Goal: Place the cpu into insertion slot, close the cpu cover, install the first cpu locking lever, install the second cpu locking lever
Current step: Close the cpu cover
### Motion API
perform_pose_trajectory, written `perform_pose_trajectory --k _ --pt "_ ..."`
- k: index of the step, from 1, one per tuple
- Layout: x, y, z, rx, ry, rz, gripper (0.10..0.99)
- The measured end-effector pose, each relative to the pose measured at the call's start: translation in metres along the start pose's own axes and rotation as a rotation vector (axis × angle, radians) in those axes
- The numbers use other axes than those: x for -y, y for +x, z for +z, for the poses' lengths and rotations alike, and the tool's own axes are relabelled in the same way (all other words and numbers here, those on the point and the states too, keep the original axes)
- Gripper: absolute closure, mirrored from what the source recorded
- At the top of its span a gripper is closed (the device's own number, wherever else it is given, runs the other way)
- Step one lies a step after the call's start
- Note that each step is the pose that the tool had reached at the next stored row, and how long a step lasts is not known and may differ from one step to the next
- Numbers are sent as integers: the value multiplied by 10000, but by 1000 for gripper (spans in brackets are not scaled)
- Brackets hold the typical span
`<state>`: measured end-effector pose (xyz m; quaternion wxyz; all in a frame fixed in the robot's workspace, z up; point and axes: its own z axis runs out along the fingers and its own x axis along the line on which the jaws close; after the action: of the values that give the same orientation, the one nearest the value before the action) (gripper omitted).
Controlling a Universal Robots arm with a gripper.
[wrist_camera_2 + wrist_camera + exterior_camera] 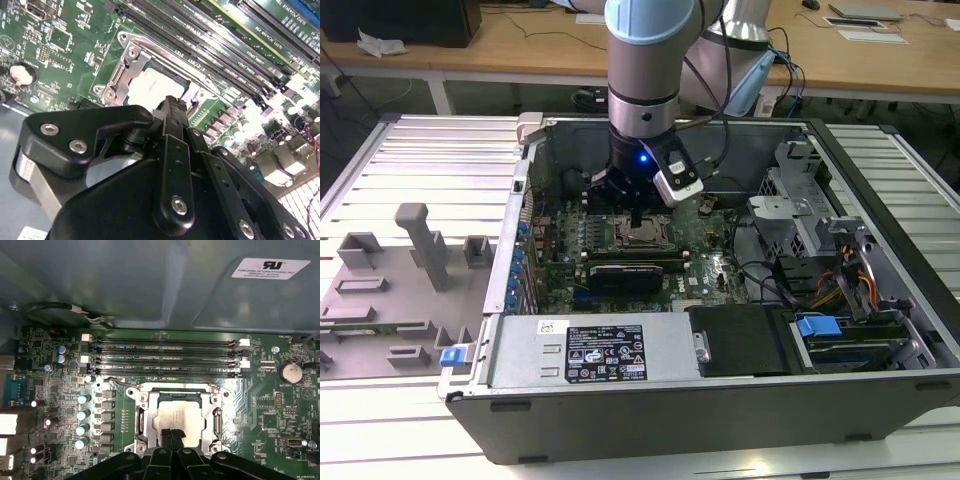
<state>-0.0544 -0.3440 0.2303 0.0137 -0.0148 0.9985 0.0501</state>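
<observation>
Gripper (pixel 172 436) fingers pinched together, holding nothing, tips right at cpu (pixel 182 412), contact unclear. cpu cover (pixel 175 388) frames chip, seems down. Likely best: press straight, spare chip face.

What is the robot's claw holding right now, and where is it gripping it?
Nothing, it seems. The gripper is shut with nothing between its tips, which hang close over the cpu.

Illegible print marks the white sticker (pixel 270 268) on the case wall (pixel 125 280) and black label (pixel 606 352).
</observation>
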Motion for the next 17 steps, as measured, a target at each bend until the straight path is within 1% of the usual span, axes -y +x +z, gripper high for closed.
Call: perform_pose_trajectory --k 1,2,3,4,6,7,8,9,17 --pt "-2 -1 -1 -13 56 -78 980" --pt "-2 -23 2 -20 108 -109 980" --pt "0 -87 4 -31 118 -108 980" --pt "1 -119 5 -37 126 -109 980" --pt "-2 -132 5 -40 180 -107 980" --pt "-8 -133 3 -42 232 -110 980" --pt "-35 -136 -100 -37 371 -115 980" --pt "-52 -139 -170 -26 429 -117 980" --pt "-51 -138 -171 -27 435 -117 980"
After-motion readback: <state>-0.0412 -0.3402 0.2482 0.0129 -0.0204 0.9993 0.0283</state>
